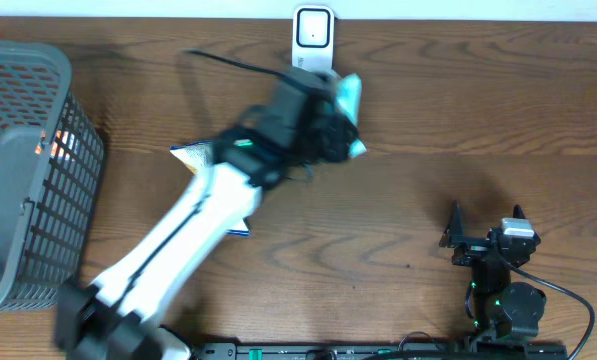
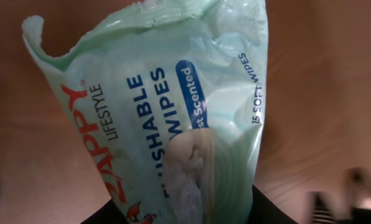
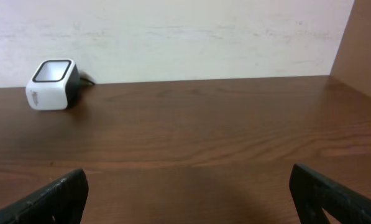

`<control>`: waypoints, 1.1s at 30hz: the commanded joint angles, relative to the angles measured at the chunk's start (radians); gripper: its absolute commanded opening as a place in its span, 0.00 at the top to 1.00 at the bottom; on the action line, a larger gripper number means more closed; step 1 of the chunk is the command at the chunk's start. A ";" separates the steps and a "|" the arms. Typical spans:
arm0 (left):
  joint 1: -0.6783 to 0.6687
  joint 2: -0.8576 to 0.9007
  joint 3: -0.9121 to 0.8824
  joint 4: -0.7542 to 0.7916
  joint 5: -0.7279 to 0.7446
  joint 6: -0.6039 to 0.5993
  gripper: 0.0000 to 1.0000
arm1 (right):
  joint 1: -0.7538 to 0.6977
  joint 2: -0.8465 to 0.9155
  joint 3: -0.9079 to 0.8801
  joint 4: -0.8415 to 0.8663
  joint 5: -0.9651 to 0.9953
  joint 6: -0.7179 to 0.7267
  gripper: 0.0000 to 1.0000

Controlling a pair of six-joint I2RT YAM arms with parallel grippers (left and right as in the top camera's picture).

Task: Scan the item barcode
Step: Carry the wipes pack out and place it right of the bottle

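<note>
While left claw pinches one wipes pack near one scanner, right claw spread

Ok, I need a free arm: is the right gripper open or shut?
Open. In its wrist view the right gripper shows its fingers wide apart, only table between them.

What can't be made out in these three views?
Barcode: none shows on the wipes pack; left wrist view gives only its printed front, and overhead the left arm covers most of it.
Left gripper fingertips: overhead, hidden under its own wrist; left wrist view, hidden by the pack.
Basket contents: overhead, blocked by mesh and the frame edge.
Blue-white flat item: overhead, mostly under that arm.
</note>
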 commanded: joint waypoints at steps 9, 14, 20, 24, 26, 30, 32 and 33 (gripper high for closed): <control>-0.079 0.374 0.005 -0.010 -0.129 0.049 0.60 | -0.003 -0.001 -0.001 -0.005 0.001 0.006 0.01; -0.078 0.406 0.005 -0.029 -0.145 0.051 0.32 | -0.003 -0.002 -0.001 -0.005 0.001 0.006 0.01; -0.059 0.320 0.106 -0.179 -0.197 0.145 0.02 | -0.003 -0.002 -0.001 -0.005 0.001 0.006 0.01; -0.020 0.177 0.332 -0.397 -0.338 0.245 0.02 | -0.003 -0.002 -0.001 -0.005 0.001 0.006 0.01; 0.005 0.107 0.418 -0.449 -0.440 0.256 0.02 | -0.003 -0.002 -0.001 -0.005 0.001 0.006 0.01; 0.090 -0.054 0.487 -0.436 -0.702 0.256 0.02 | -0.003 -0.002 -0.001 -0.005 0.001 0.006 0.01; 0.166 -0.124 0.487 -0.417 -0.791 0.255 0.02 | -0.003 -0.002 -0.001 -0.005 0.001 0.006 0.01; 0.262 -0.174 0.487 -0.418 -0.810 0.255 0.02 | -0.003 -0.002 -0.001 -0.005 0.001 0.006 0.01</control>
